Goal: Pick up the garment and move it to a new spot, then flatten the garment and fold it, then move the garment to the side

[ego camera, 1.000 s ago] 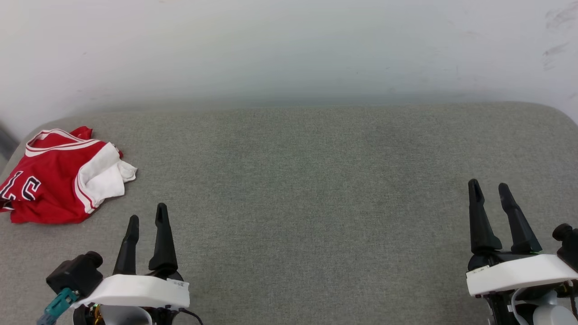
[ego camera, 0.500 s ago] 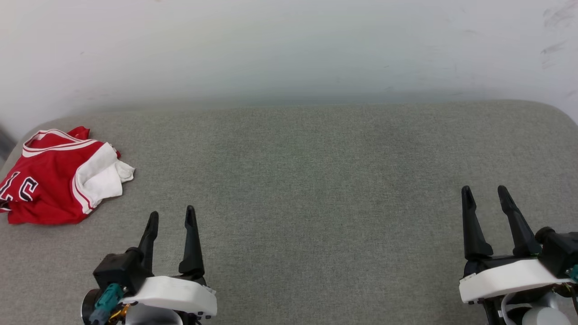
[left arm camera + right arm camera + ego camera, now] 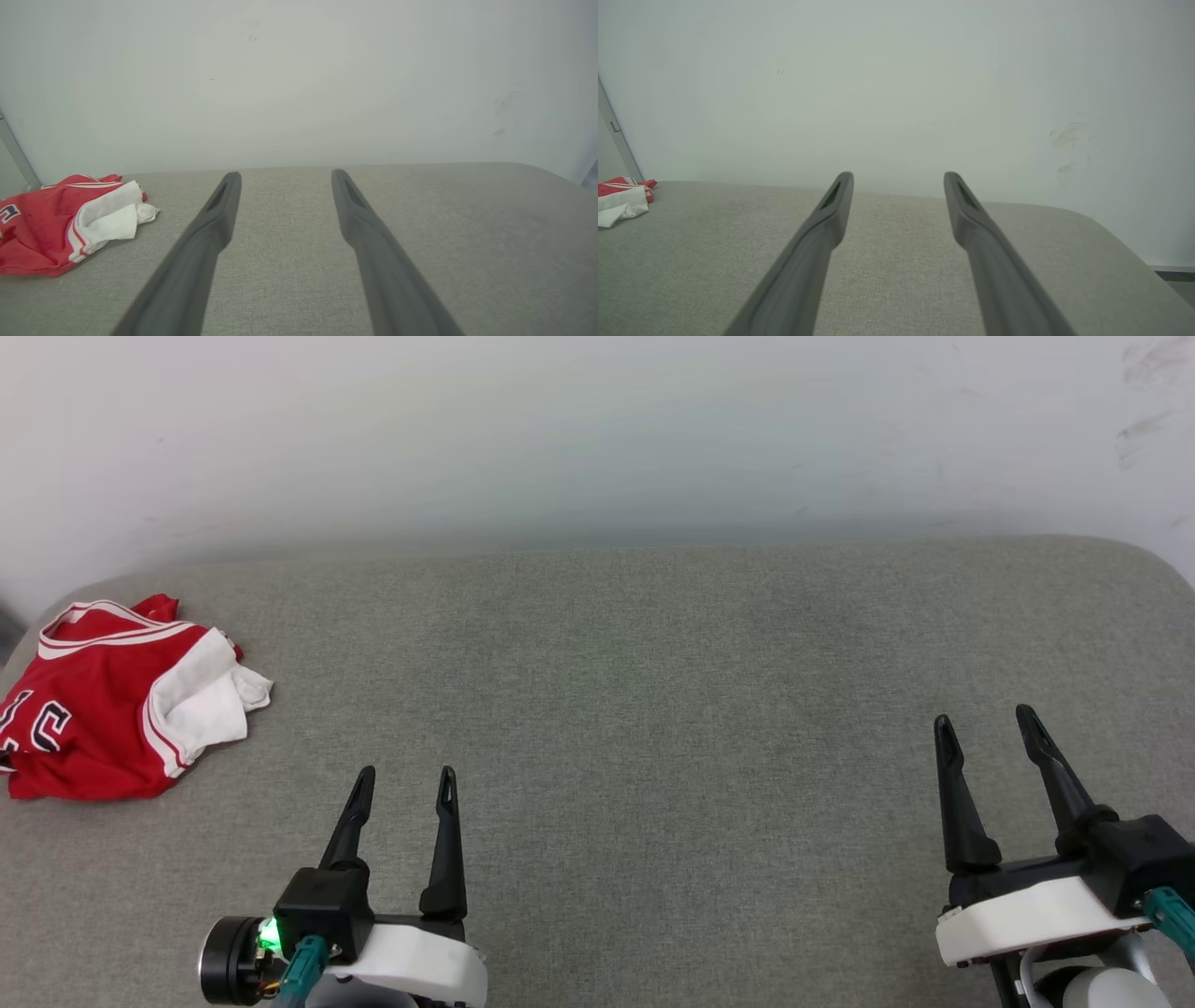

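Garment (image 3: 103, 709): red jersey, crumpled in a loose heap at the far left end of the grey fabric-covered worktop (image 3: 653, 709), close to its rounded left corner. A white sleeve (image 3: 201, 705) spills out on the side facing the middle. Striped neck trim (image 3: 103, 627) lies along the far edge, and part of a black number shows at the left.

My left end effector (image 3: 406, 782): jaws wide apart, nothing between them, held well above the near part of the worktop, well apart from the heap and to its right. My right end effector (image 3: 982, 719): also wide and empty, at the far right, nowhere near the cloth.

Handling, my judgement:
- Light, thin and limp. It will hang and drape from whatever point I pinch and will not hold a shape.
- The knit looks smooth, possibly slippery. A shallow nip may slide off, so take a good fold of cloth.
- Not fragile, and the soft cover underneath forgives a low approach.

Where to hold:
- The raised sleeve fold is nearest and stands up from the surface, but lifting there may leave the body dangling lopsided.
- The neck or shoulder trim looks double-layered and firmer, so it suits the later flattening better.
- Layers are bunched, so I cannot tell how many I would catch.
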Controlling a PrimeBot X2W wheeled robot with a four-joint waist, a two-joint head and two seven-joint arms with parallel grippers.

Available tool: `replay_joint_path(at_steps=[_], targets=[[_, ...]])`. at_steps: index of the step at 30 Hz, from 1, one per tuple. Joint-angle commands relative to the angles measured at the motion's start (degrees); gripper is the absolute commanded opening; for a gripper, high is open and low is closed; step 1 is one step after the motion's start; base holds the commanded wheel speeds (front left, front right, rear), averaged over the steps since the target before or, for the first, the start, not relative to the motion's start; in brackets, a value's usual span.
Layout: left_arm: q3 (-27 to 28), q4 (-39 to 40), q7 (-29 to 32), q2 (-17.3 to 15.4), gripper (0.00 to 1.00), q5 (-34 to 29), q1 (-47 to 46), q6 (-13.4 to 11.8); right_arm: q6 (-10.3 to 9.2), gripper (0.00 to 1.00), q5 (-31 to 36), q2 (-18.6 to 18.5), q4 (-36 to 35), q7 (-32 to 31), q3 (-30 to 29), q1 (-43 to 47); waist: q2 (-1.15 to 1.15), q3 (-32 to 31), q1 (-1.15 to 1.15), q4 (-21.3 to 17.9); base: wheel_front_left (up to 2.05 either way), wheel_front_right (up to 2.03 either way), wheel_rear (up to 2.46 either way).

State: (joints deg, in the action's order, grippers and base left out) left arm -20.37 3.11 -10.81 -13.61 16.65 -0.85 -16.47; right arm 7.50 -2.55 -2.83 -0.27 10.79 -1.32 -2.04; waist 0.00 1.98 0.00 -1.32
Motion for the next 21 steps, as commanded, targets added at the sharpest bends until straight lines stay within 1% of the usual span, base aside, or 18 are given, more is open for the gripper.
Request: replay_joint_path(at_steps=[1, 4, 5, 6, 7, 10, 13, 16, 21], targets=[[-0.19, 0.42, -0.67, 0.23, 1.00, -0.16, -0.81, -0.53, -0.02, 1.00, 1.54, -0.09, -0.90, 0.63, -0.02, 0.14, 0.00, 0.02, 0.00, -0.06, 0.00, 0.00, 0.00], [0.88, 1.09, -0.83, 0.83, 1.00, 0.52, -0.52, -0.47, -0.02, 1.00, 1.47, -0.09, -0.96, 0.89, -0.10, 0.27, 0.00, 0.03, 0.00, -0.11, 0.00, 0.00, 0.00], [1.46, 1.41, -1.00, 1.02, 1.00, 0.63, -0.28, 0.02, -0.02, 1.00, 1.25, -0.09, -0.96, 1.00, -0.17, 0.39, 0.00, 0.01, 0.00, -0.12, 0.00, 0.00, 0.00], [2.80, 1.93, -1.22, 1.99, 1.00, 1.58, 0.43, 1.61, -0.02, 1.00, 0.62, -0.09, -0.85, 1.23, -0.24, 0.59, 0.00, 0.04, 0.00, -0.17, 0.00, 0.00, 0.00], [2.80, 1.93, -1.22, 1.99, 1.00, 1.58, 0.43, 1.61, -0.02, 1.00, 0.62, -0.09, -0.85, 1.23, -0.24, 0.59, 0.00, 0.04, 0.00, -0.17, 0.00, 0.00, 0.00], [6.16, 1.40, -1.63, 3.81, 1.00, 2.89, 1.63, 5.64, -0.02, 1.00, -0.48, -0.09, -0.50, 1.58, -0.40, 0.76, 0.00, -0.04, 0.00, -0.22, 0.00, 0.00, 0.00], [9.16, 0.65, -1.93, 5.72, 1.00, 2.04, 2.75, 10.19, -0.02, 1.00, -1.86, -0.09, 0.23, 1.96, -0.75, 0.77, 0.00, -0.18, 0.00, -0.30, 0.00, 0.00, 0.00], [11.97, -0.18, -2.30, 7.45, 1.00, 0.69, 3.70, 14.13, -0.02, 1.00, -2.66, -0.08, 1.28, 2.34, -0.48, 1.05, 0.00, -0.39, 0.00, -0.40, 0.00, 0.00, 0.00], [14.67, -2.26, -2.80, 9.47, 1.00, -2.71, 4.97, 19.22, -0.02, 1.00, -3.26, -0.07, 3.69, 2.91, 0.02, 1.40, 0.00, -0.59, 0.00, -0.57, 0.00, 0.00, 0.00]])
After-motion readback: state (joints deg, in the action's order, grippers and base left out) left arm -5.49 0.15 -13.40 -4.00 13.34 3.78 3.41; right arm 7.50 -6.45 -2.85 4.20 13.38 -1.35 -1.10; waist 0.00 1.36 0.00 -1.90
